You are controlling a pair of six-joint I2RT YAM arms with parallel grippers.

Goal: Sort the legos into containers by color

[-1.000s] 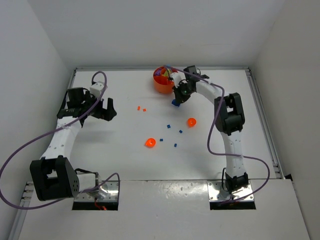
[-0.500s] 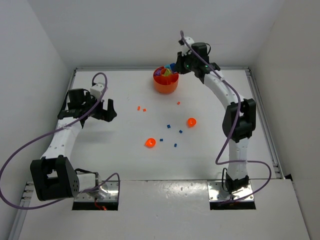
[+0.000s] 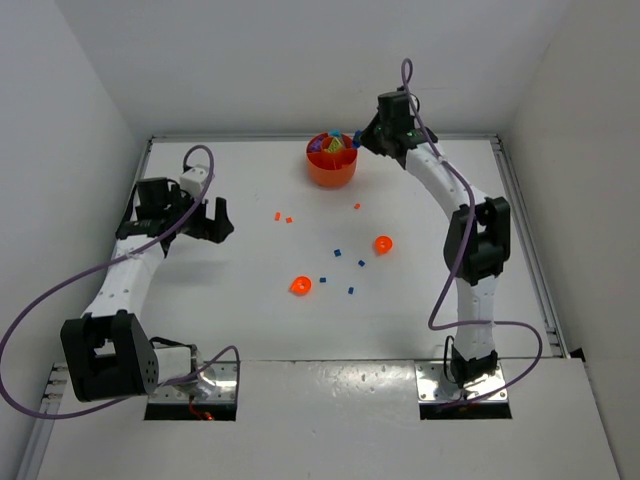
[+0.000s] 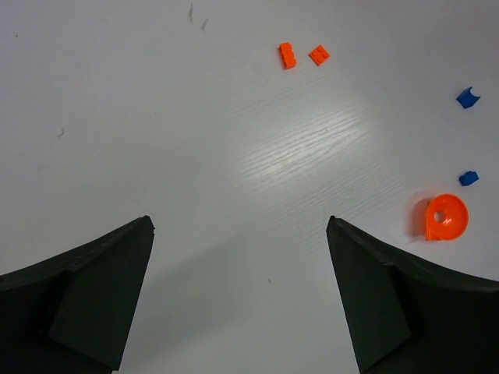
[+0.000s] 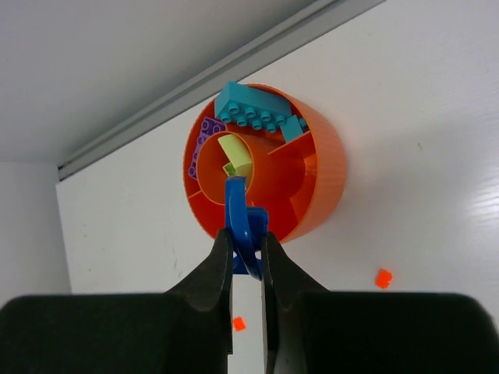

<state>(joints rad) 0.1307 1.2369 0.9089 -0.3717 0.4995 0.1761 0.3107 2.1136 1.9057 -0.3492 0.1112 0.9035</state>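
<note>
The containers are the compartments of a round orange dish (image 3: 331, 170) at the back of the table; its rim (image 5: 327, 179) shows in the right wrist view. A cyan brick (image 5: 253, 109), a purple piece (image 5: 207, 132) and a lime piece (image 5: 236, 156) lie inside. My right gripper (image 5: 244, 238) is shut on a curved blue lego (image 5: 238, 214), raised just right of the dish (image 3: 358, 138). My left gripper (image 3: 215, 218) hangs open over bare table (image 4: 240, 222). Loose legos lie mid-table: two small orange bits (image 4: 288, 55), blue bits (image 3: 338, 252) and rounded orange pieces (image 3: 383, 244) (image 3: 301, 286).
The back wall and a metal rail (image 5: 234, 62) run right behind the dish. One more orange bit (image 3: 356, 206) lies in front of the dish. White walls close in both sides of the table. A purple cable (image 3: 40, 320) loops off the left arm.
My right gripper has lifted the blue lego off the table in front of the dish and carried it up and back beside the dish's far right. The left arm has not moved.
</note>
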